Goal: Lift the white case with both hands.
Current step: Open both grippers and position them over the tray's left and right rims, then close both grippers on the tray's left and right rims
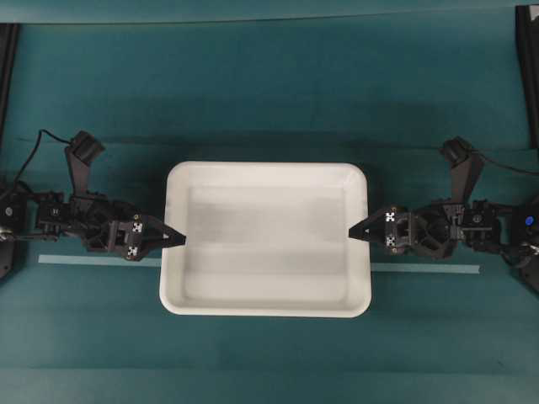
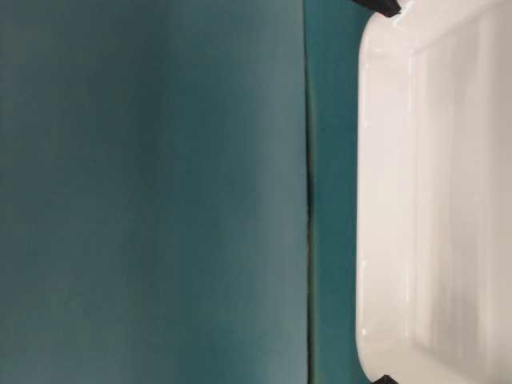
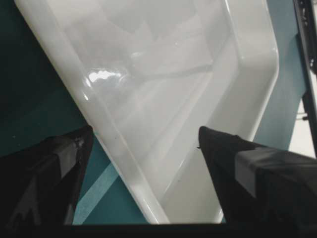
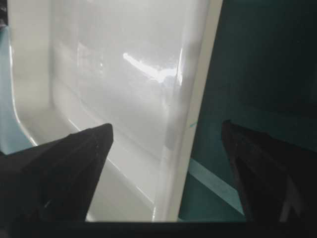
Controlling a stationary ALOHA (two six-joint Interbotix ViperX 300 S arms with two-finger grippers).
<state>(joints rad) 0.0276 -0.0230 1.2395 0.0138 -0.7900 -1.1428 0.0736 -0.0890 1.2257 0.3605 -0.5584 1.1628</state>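
White case [image 1: 266,239] is our landmark: we see it lying flat in the middle of a teal table cover [image 1: 269,93], its long sides running across the overhead view. At its left short rim we find the left gripper [image 1: 178,239], released, jaws spread wide; in its wrist view one finger [image 3: 54,173] stands outside the rim over the cover and the other [image 3: 247,173] over the inside of the case. At the right short rim we find the right gripper [image 1: 355,229], likewise released and straddling the rim, one finger [image 4: 64,168] over the inside, the other [image 4: 262,168] outside. We cannot tell whether any fingertip touches the plastic. A pale strip of tape [image 1: 425,268] runs out from under the case on both sides. A dark seam [image 2: 307,192] in the cover runs beside the case. Black frame posts [image 1: 527,67] stand at the far corners.
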